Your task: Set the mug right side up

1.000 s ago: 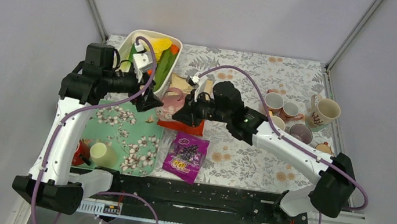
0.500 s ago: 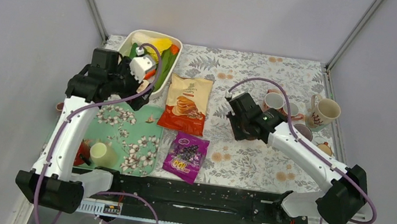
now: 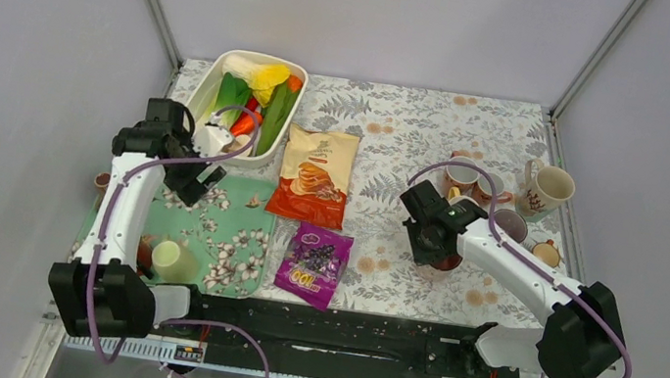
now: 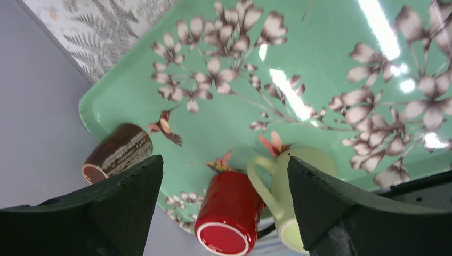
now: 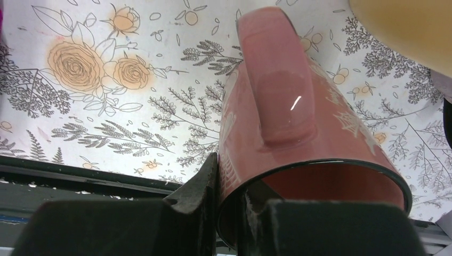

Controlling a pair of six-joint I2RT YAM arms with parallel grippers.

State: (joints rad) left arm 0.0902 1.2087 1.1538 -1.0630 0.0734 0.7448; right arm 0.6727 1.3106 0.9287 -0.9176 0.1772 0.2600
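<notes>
Grips the pink mug [image 5: 298,133] by its rim in the right jaws, one inside, one outside, mouth toward the wrist. Has carried it off the chip bag [image 3: 315,176] at the middle toward the right near corner of the table [image 3: 378,274]. Has drawn the left jaws back over the green tray [image 4: 320,69] by the left edge, wide open, empty. Probably needs only setting down upright and release.

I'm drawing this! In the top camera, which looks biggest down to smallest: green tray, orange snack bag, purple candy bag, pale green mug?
1. green tray
2. orange snack bag
3. purple candy bag, clearly smaller
4. pale green mug
</notes>
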